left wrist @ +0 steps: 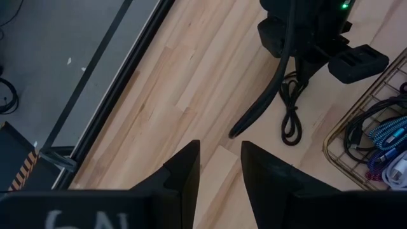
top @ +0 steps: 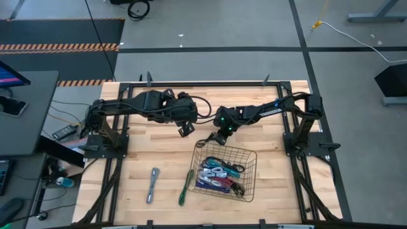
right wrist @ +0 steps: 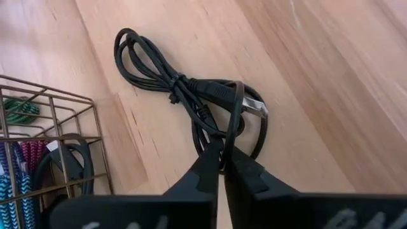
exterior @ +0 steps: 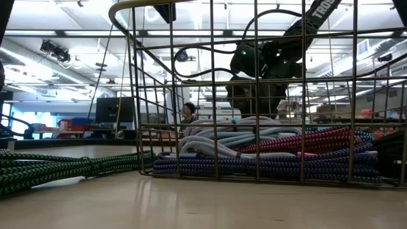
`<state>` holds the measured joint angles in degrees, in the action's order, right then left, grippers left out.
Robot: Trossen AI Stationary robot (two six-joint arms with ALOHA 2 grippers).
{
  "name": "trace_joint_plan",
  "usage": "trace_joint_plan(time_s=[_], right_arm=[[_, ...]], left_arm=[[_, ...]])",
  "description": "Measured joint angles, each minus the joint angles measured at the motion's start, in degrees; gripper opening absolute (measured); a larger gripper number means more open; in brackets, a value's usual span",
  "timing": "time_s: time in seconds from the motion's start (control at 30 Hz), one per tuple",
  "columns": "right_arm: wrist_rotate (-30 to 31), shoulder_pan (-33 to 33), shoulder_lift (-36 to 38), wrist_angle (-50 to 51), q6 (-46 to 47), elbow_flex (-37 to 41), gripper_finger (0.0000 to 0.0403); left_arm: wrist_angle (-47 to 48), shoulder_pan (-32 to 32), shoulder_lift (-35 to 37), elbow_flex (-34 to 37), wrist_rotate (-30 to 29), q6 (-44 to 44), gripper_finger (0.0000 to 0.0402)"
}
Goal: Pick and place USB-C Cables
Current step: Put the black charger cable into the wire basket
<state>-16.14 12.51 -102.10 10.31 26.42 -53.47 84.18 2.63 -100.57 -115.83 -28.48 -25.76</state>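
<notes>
A black USB-C cable (right wrist: 184,89), tied into a small bundle, lies flat on the wooden table just beyond the far left corner of the wire basket (top: 249,159). My right gripper (right wrist: 222,159) is down at it and shut on its loops; the same cable shows in the left wrist view (left wrist: 289,111). My left gripper (left wrist: 219,168) hangs open above the bare table to the cable's left, holding nothing. Several coloured cables (exterior: 267,152) lie piled in the basket. A grey cable (top: 152,184) and a green cable (top: 185,186) lie flat on the table left of it. My right gripper pinches a few strands of the black cable's loop (right wrist: 224,141) between its two fingertips, at the end of the bundle next to the metal plug (right wrist: 254,105). The fingers slant down from the table's right. The bundle lies on the table.
The basket's far left corner (right wrist: 89,105) stands close beside my right gripper. The table's dark frame rail (left wrist: 108,83) runs along the far edge. Bare wood lies between the two arms and left of the green cable.
</notes>
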Motion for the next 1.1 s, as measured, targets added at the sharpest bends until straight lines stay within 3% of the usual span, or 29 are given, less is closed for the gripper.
trace_joint_plan(time_s=[0.27,0.57,0.87,1.1], right_arm=[[1.2,0.3,2.8,-0.3,-0.7,0.0,0.0008],[6.2,3.4,16.3,1.1,-0.7,0.0,0.0008],[15.8,5.3,30.6,15.5,0.1,0.0,0.0008],[20.3,2.7,38.9,20.6,4.8,0.0,0.0008]], left_arm=[[0.0,0.0,0.0,0.0,0.0,-0.1,0.0121],[0.0,0.0,0.0,0.0,0.0,-0.1,0.0121],[-0.1,0.0,0.0,0.0,0.0,-0.1,0.0121],[-0.2,0.0,0.0,0.0,0.0,-0.2,0.0121]])
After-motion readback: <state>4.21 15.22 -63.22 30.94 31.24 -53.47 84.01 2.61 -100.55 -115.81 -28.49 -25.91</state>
